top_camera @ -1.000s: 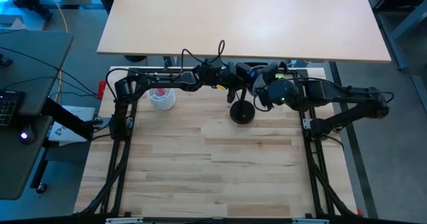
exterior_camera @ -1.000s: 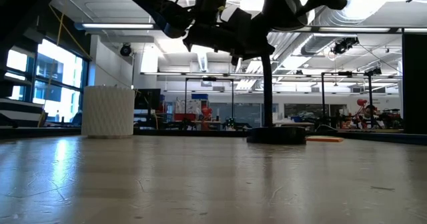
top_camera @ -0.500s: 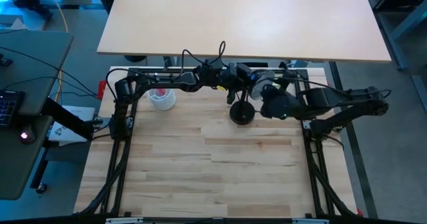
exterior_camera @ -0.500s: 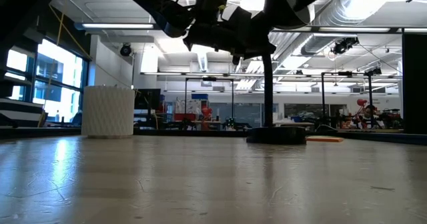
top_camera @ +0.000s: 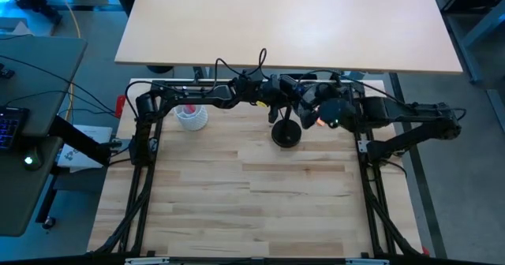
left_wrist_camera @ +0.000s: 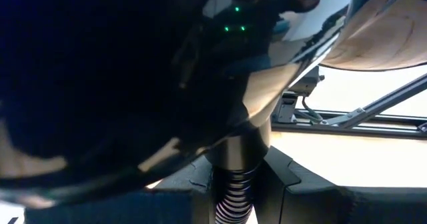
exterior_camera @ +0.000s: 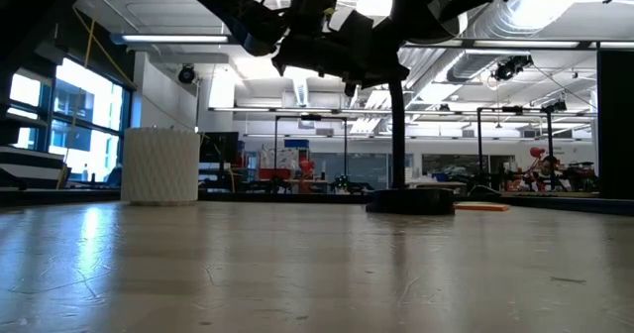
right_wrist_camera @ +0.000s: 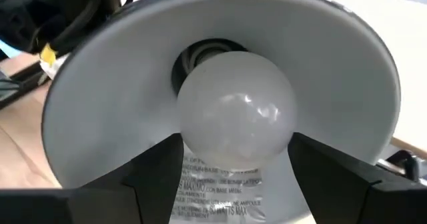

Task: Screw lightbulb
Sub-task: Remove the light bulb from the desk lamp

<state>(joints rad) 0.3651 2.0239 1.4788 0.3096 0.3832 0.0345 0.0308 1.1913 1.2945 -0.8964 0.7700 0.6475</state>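
Both arms reach in level and meet at the black desk lamp [top_camera: 286, 132] at the table's far edge.

The right gripper [right_wrist_camera: 235, 177] faces the white-lined lamp shade [right_wrist_camera: 100, 97]; its dark fingers [right_wrist_camera: 150, 181] hold the small white frosted lightbulb [right_wrist_camera: 235, 111], which sits in the shade's socket. The left gripper [left_wrist_camera: 237, 184] is clamped on the lamp's ribbed metal neck [left_wrist_camera: 233, 187] just behind the glossy shade. A white ribbed cup [top_camera: 191, 117] stands near the left arm.
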